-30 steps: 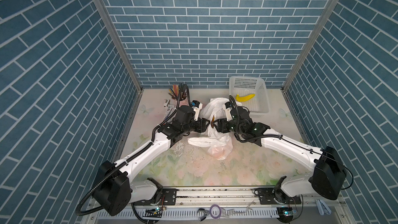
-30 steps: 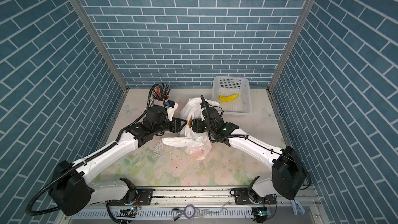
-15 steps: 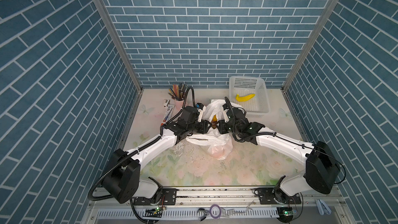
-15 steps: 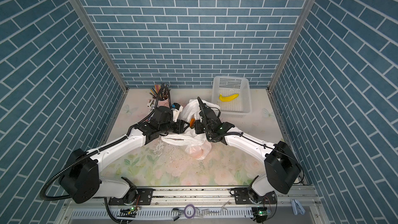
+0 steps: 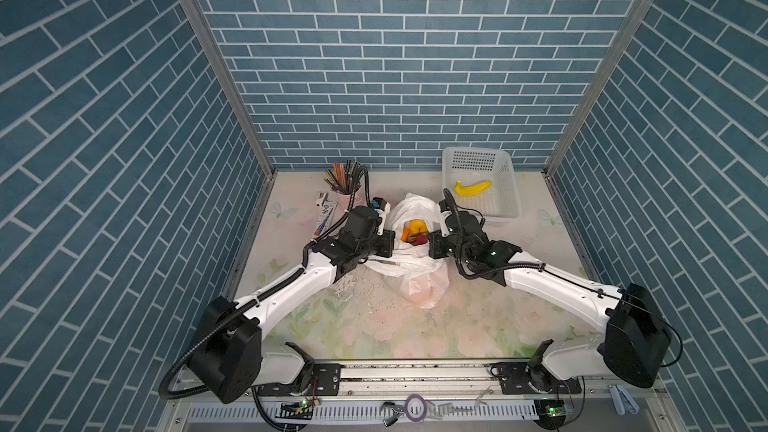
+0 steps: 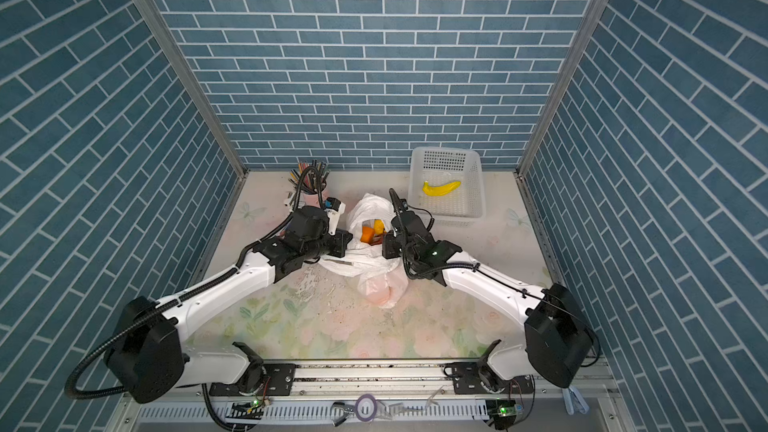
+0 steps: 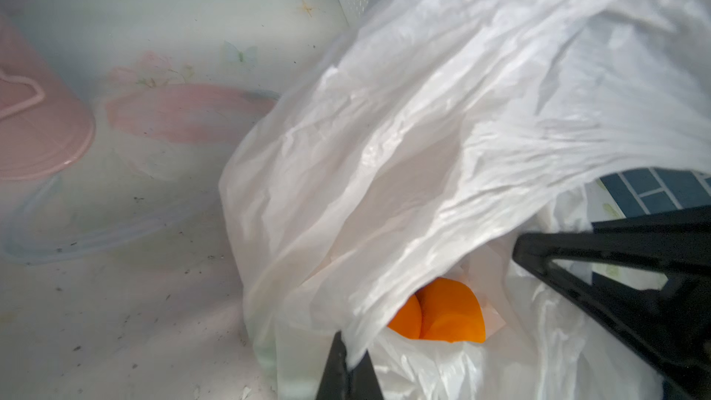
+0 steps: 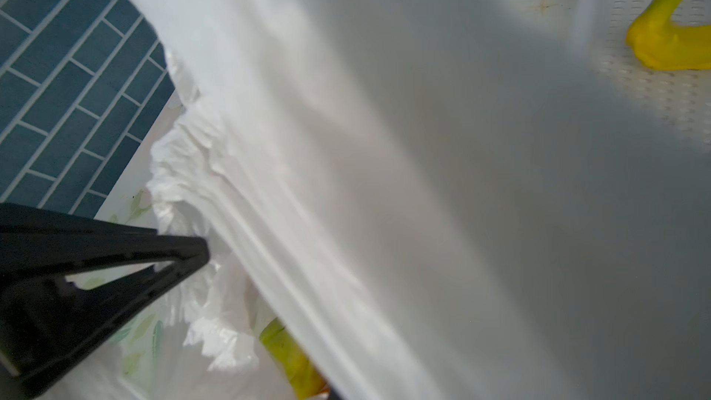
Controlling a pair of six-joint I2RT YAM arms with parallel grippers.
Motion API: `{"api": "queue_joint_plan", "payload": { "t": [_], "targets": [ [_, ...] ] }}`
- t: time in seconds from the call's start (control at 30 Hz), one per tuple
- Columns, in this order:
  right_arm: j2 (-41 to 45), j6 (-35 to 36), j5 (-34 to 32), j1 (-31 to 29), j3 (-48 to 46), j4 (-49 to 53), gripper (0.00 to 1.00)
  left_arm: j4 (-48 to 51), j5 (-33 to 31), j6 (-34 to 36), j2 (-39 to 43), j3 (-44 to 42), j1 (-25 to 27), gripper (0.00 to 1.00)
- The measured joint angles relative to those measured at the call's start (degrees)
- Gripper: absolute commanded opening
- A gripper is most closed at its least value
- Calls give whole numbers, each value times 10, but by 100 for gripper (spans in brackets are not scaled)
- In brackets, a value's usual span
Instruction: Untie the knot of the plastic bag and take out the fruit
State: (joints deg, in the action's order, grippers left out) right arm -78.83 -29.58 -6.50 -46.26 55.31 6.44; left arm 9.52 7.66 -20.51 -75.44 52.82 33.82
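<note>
now both arms reach low to the middle, left gripper (image 7: 348, 367) and right gripper (image 5: 430, 244) each pinching the plastic bag (image 5: 409, 206) rim, flowery table (image 5: 374, 326), blue brick walls (image 5: 395, 76)

The bag (image 5: 409, 206) hides most fruit (image 5: 416, 228); up against the right wrist camera it's a blur; knot untraceable.

Robot lab booth: brick-print panel walls (image 5: 395, 56), rail-mounted arms (image 5: 291, 288).
</note>
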Motion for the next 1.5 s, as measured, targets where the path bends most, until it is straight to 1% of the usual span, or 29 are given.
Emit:
{"api": "queue_joint_plan", "payload": {
  "t": [0.1,0.23,0.33,0.43,0.5,0.53,0.67,0.7,0.73,0.77,0.8,0.83,0.9,1.03,1.17,1.23,1.37,1.5],
  "targets": [
    [29,1,-5,30,-19,0,1,16,-28,2,31,0,-2,0],
    [76,6,-12,89,-55,0,1,49,-69,5,83,-3,-18,0],
    [111,13,-14,141,-87,3,0,77,-95,8,129,-10,-53,0],
    [151,14,-14,200,-120,6,0,104,-110,15,170,-17,-105,0],
    [174,14,-7,234,-139,9,0,117,-107,20,185,-20,-137,0],
    [184,13,6,245,-145,8,0,121,-96,21,189,-21,-150,0],
    [205,13,47,266,-158,3,7,125,-38,31,189,-29,-170,0],
    [206,13,54,269,-160,2,11,124,-25,34,189,-31,-174,6],
    [205,12,60,272,-160,2,17,120,-6,36,188,-34,-177,12],
    [205,14,66,277,-160,2,26,117,7,38,187,-36,-180,20],
    [204,17,73,281,-160,1,32,113,24,41,185,-36,-184,29],
    [204,16,79,283,-160,1,36,107,36,45,184,-36,-186,35],
    [202,15,96,286,-156,2,42,97,59,51,180,-35,-188,41],
    [203,16,112,282,-137,16,49,93,83,62,175,-19,-187,43],
    [216,16,113,262,-106,23,54,85,92,82,167,32,-170,43],
    [222,16,113,244,-89,24,57,81,94,97,155,61,-146,43],
    [224,23,120,206,-60,24,58,80,100,142,115,120,-71,45],
    [214,32,134,180,-42,25,60,101,102,191,60,171,-8,47]
  ]
}}
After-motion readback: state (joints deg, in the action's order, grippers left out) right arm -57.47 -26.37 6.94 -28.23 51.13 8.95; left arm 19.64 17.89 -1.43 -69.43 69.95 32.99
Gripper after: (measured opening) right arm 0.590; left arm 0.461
